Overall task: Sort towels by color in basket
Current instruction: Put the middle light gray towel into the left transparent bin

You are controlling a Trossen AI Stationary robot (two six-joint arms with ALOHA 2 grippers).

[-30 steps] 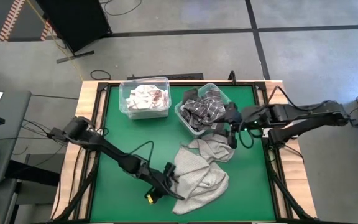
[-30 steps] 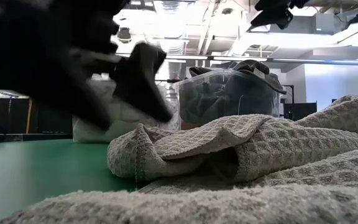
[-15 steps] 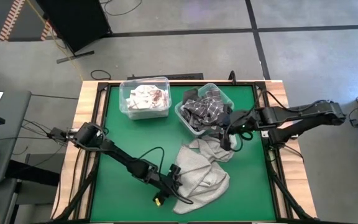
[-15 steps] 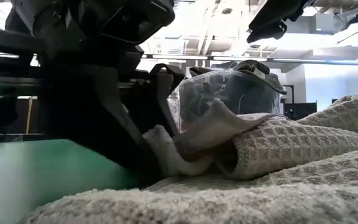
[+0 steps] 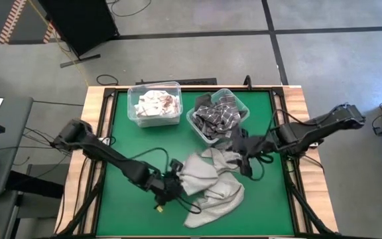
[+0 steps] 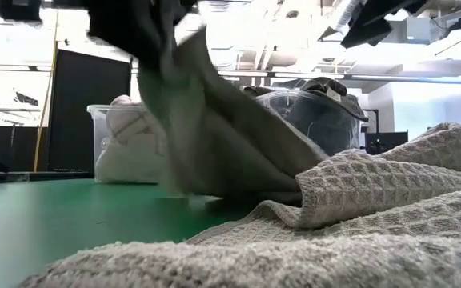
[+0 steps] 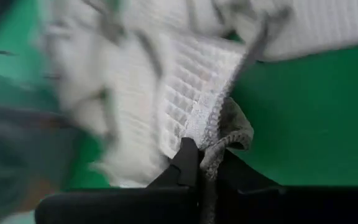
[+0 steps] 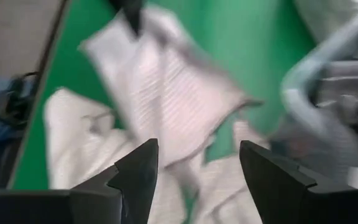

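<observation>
Light grey waffle towels lie heaped on the green table, near its front right. My left gripper is shut on the left edge of one towel, which hangs from it in the low view. My right gripper stands open above the heap's far right part, its fingers spread over the cloth and touching nothing. A clear bin at the back holds white towels. A second clear bin holds checked and dark towels. My left gripper pinches the towel's hemmed edge between its two fingers, the hem bunched at the fingertips. The fingers come from the table's left. The held edge is raised off the table; the cloth slopes down from it, and its far part rests on the heap.
The two bins stand side by side at the table's far edge. A black frame rims the green mat. Bare mat lies left of the heap. Cables trail beside both arms.
My left gripper has gone to the towel's left edge, shut on it, and moved up and toward the table's far side, lifting that edge while the rest stays on the heap. My right gripper has moved from beside the checked bin toward the near edge, over the heap.
</observation>
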